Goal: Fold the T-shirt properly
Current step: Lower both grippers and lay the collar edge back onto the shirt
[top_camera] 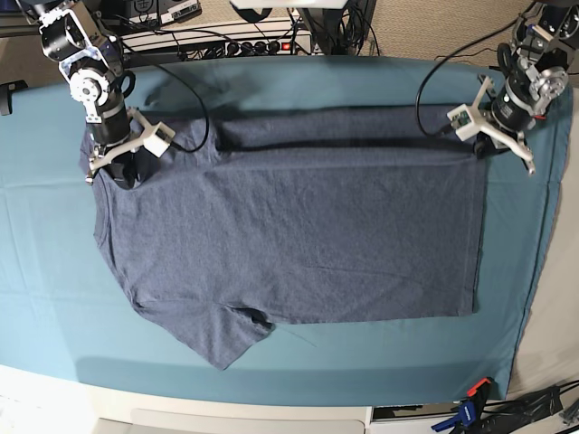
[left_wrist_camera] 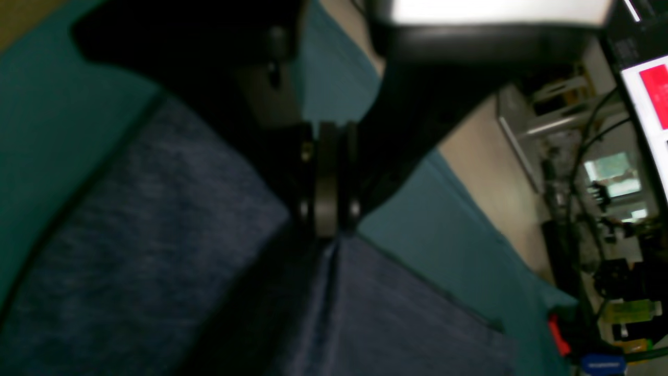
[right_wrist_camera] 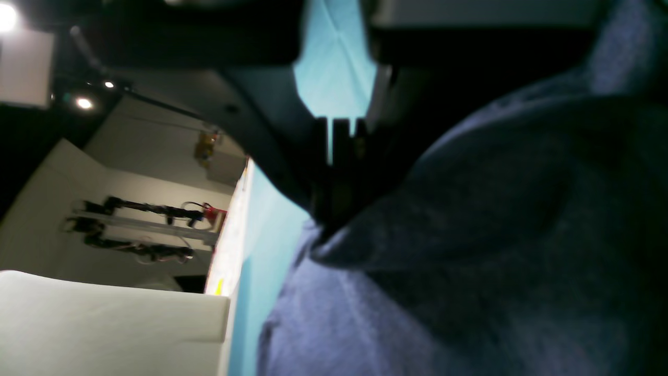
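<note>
The left gripper (left_wrist_camera: 327, 219) is clenched on a corner of the T-shirt (left_wrist_camera: 156, 235); its jaws meet on a pinch of blue-grey cloth that fans out below them in the left wrist view. In the base view this gripper (top_camera: 486, 145) sits at the shirt's far right corner, near the cloth's right edge. The right gripper (right_wrist_camera: 334, 209) is likewise closed on shirt fabric, the jaws pressed together with the cloth bunched under them. From the base camera it (top_camera: 116, 163) stands at the shirt's far left corner, beside the collar end.

The T-shirt (top_camera: 298, 235) lies spread across the middle of the teal cloth (top_camera: 45, 271), plain side up. Its far edge is turned over into a narrow band running between the two grippers. One sleeve (top_camera: 213, 334) points out at the near left. A power strip (top_camera: 244, 43) lies behind the table.
</note>
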{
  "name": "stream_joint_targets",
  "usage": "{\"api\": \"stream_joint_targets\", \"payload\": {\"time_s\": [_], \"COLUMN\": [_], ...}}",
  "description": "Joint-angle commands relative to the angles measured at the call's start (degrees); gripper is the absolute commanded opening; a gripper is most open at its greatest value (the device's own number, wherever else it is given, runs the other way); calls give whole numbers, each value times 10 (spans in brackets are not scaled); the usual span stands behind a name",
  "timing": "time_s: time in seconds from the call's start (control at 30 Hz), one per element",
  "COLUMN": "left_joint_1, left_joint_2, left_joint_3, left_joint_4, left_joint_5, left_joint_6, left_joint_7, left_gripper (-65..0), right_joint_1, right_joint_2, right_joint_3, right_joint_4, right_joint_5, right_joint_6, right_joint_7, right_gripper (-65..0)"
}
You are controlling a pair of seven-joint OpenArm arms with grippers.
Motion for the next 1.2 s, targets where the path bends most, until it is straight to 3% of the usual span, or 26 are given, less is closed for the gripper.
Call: {"api": "stream_joint_targets", "payload": {"time_s": [0.0,0.1,0.4,1.1,1.13,1.17], "left_joint_1": [-8,-26,-36,-86,-86,-86], "left_joint_2": [-11,-11,-11,-11,-11,-11], "left_joint_3": [-6,-6,-6,-6,-6,-6], "left_joint_4": [6,5,-14,-15,-15,-15], "left_joint_5": [-5,-19,-29,-61,-61,-61], "left_joint_6": [9,-7,-9,-22,-22,-22], "left_joint_7": [-7,-10,-17,-11,-7,-5], "left_gripper": [-650,-650,-650,-650,-567,-458], "right_joint_1": [15,43,73,73,73,72], "right_joint_2": [11,5,-36,-36,-36,-36], "right_joint_3": [5,5,5,5,5,5], "right_joint_4": [7,7,7,-11,-11,-11], "right_joint_5": [-5,-3,12,18,22,26], "right_joint_6": [-14,-14,-11,-12,-12,-12], "right_joint_7": [4,6,3,-13,-9,-8], "right_gripper": [-650,-650,-650,-650,-650,-609]}}
